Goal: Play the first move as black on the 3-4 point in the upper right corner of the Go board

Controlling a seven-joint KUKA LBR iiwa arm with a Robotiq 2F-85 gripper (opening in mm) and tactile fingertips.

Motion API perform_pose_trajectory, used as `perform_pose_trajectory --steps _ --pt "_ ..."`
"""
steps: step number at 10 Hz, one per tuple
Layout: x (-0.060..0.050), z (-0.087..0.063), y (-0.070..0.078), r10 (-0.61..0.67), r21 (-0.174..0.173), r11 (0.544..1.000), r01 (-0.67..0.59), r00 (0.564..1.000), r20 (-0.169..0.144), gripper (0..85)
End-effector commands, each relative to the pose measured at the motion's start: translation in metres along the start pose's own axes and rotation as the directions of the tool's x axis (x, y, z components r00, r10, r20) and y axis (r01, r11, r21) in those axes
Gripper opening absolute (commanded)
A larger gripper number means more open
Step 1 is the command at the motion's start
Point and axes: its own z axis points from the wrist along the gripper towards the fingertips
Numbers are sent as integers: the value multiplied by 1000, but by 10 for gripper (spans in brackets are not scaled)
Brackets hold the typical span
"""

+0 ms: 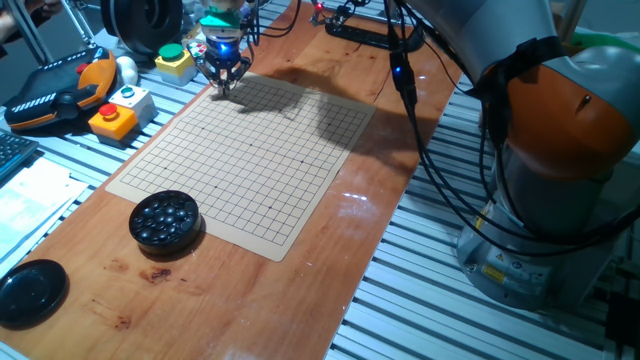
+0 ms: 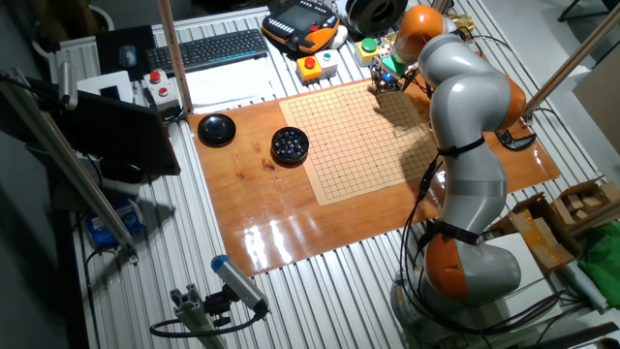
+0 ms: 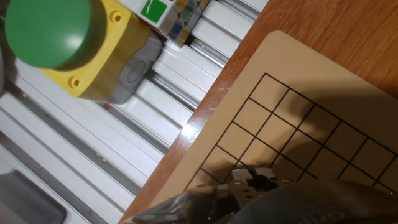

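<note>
Stone of black colour for the move: not possible to make out in any view, hidden or too small near the fingertips. Only a heap of dark stones visible, inside the round black bowl (image 1: 164, 217), standing on the wooden table (image 1: 330, 250) just beside the near-left edge of the board (image 1: 250, 170), perhaps touching it.

Corner (image 3: 273, 46) of the tan board seen close in the hand view, with thin black grid lines and a plain narrow margin, partly in shadow. Directly above this corner, the gripper (image 1: 221, 88), pointing down, very low over the sheet; touching or not, cannot tell. Fingers (image 3: 249, 180) visible only as a dark blurred mass at the lower edge of the hand view, over the first few grid cells. Jaws: close together by the look of it, but holding something or not, impossible to say.

Just beyond the corner, off the wood on the ribbed metal surface, a yellow box with a green button (image 3: 46, 31). Further along the same side, an orange box with a red button (image 1: 113, 120) and a teach pendant (image 1: 50, 90). Near the front end of the table, well apart from the board, a black lid (image 1: 30, 292) lying flat.
</note>
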Motion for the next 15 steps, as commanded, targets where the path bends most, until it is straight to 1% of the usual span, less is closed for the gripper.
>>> perform_pose_trajectory --steps 1,4,7,9,10,11,13,15 --pt "0 0 0 0 0 1000 0 1000 0 130" --pt "0 1 -1 0 -2 1000 0 1000 0 153" --pt "1 1 -1 6 -4 1000 -6 1000 5 207" --pt "1 1 -1 8 -10 1000 -8 1000 5 137" --pt "1 1 -1 6 -10 1000 -6 1000 5 130" --pt "1 1 -2 3 -7 1000 -3 1000 5 140" --pt "0 2 -4 -16 3 1000 16 1000 17 170" --pt "0 4 -5 -25 4 1000 25 1000 16 200"
